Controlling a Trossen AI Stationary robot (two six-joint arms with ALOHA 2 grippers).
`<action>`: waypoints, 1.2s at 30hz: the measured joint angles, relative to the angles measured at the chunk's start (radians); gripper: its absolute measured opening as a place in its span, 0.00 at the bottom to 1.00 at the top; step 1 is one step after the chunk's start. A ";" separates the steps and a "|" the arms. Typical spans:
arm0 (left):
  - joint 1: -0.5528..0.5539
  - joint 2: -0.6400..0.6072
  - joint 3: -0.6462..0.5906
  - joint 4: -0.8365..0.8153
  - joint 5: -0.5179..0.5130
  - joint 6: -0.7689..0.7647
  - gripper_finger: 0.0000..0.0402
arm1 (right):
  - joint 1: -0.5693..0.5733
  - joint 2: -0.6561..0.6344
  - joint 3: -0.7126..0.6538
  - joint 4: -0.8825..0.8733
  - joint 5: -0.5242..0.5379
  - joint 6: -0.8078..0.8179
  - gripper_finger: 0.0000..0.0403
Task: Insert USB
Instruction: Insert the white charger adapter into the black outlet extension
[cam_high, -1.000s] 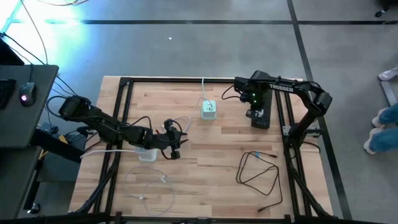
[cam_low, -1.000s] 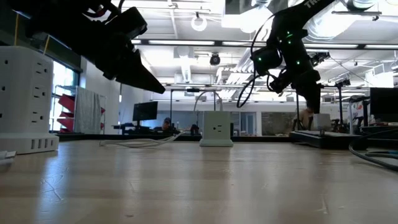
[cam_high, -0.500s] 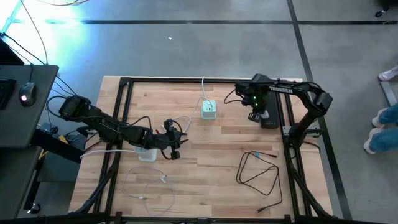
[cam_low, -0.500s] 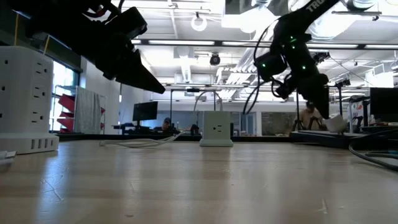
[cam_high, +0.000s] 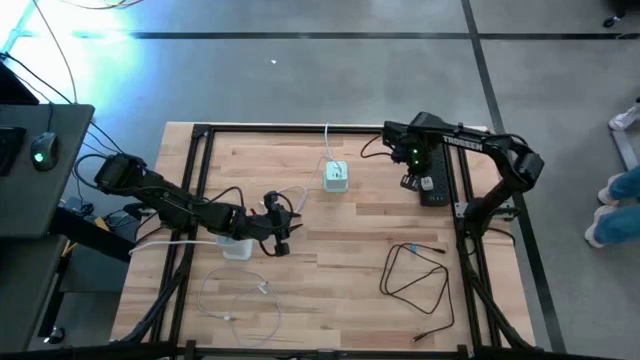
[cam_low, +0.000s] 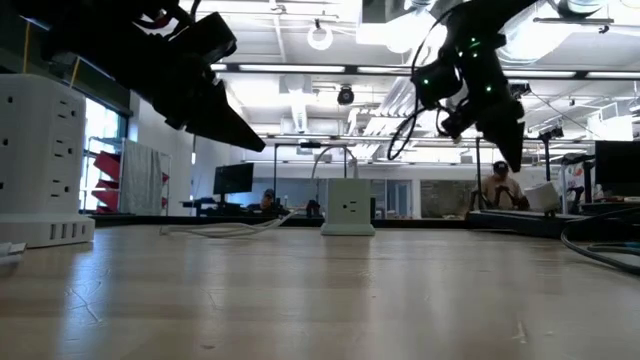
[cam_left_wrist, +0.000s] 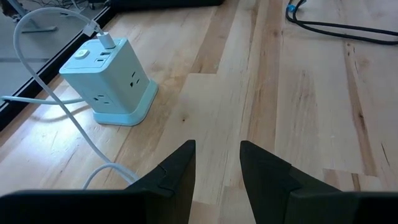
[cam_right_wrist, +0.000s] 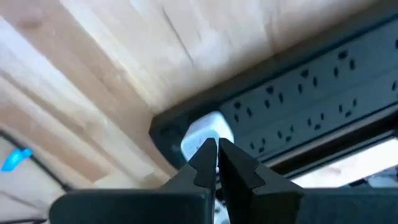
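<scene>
- Landmark I'm using: the pale green power cube (cam_high: 336, 177), standing at the far middle of the wooden surface (cam_high: 350, 250).
- Power cube has a white cable (cam_left_wrist: 37, 81) plugged into its top by a white plug (cam_left_wrist: 104, 40); the cord loops down onto the surface beside it.
- Left tool (cam_high: 282, 228) hovers on the near-left side of the cube, pointed toward it. In the left wrist view its fingers (cam_left_wrist: 177, 171) stand a narrow gap apart with nothing between them.
- White power tower (cam_high: 236, 246) sits just beside the left arm, further to the near-left of the cube; in the low view it shows at the edge (cam_low: 40, 160).
- Right tool (cam_high: 428, 183) is well off to the right of the cube, above the black power strip (cam_high: 432, 190) lying along the surface's right rail.
- Right wrist view: the fingertips (cam_right_wrist: 205, 158) are pinched nearly together; a small white block (cam_right_wrist: 202, 140) shows just past them at the strip's end. I can't tell if it's gripped.
- Black USB cable (cam_high: 415, 280) lies in a loose loop on the surface, near-right of the cube, away from both tools.
- Thin white cable (cam_high: 245, 300) lies coiled near-left of the cube, close to the front edge.
- A person (cam_low: 497, 186) is visible in the room behind, low view.
</scene>
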 joint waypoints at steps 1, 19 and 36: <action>0.000 0.000 0.000 -0.003 0.000 0.000 0.26 | -0.003 -0.007 -0.009 -0.006 0.000 0.006 0.00; 0.000 0.000 0.000 -0.002 0.018 -0.002 0.26 | -0.004 -0.026 -0.136 0.023 0.032 0.010 0.00; 0.000 0.000 0.000 -0.002 0.018 -0.002 0.26 | -0.045 -0.026 -0.139 0.047 0.050 0.009 0.00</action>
